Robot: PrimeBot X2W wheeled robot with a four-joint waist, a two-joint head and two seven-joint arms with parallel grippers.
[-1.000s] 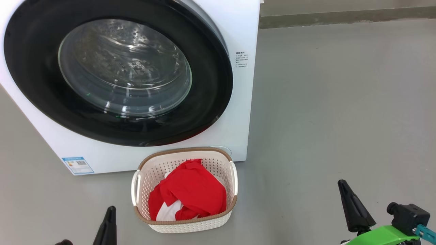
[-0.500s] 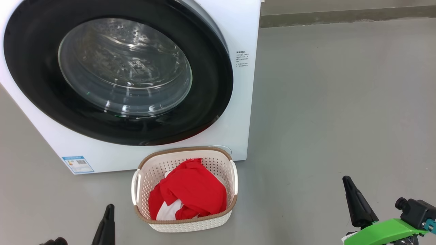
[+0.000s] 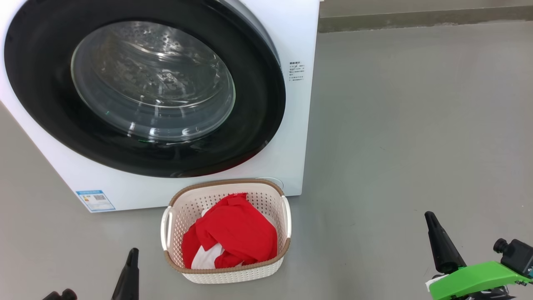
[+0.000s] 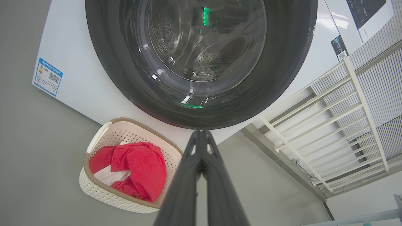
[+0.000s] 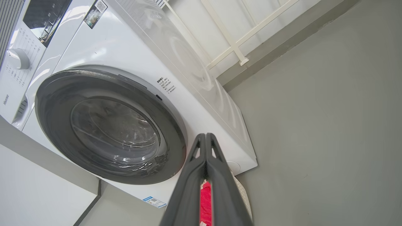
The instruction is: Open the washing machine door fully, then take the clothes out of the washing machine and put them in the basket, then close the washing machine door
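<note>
Light is bright, even and diffuse in all three views. The grey floor (image 3: 416, 125) shows hardly any shadow, only a faint soft one beneath the basket (image 3: 233, 275). White streaks of glare cross the glass of the washing machine door (image 3: 152, 81), and the left wrist view catches a green glint in it. The head view is sharp. Both wrist views bow the washing machine (image 5: 194, 106) toward the frame edges, and its white flank carries a broad sheen at upper centre.

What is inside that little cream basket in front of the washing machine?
The basket holds crumpled red clothes with a white part showing at the near side. They cover most of its bottom, so anything beneath them cannot be seen.
</note>
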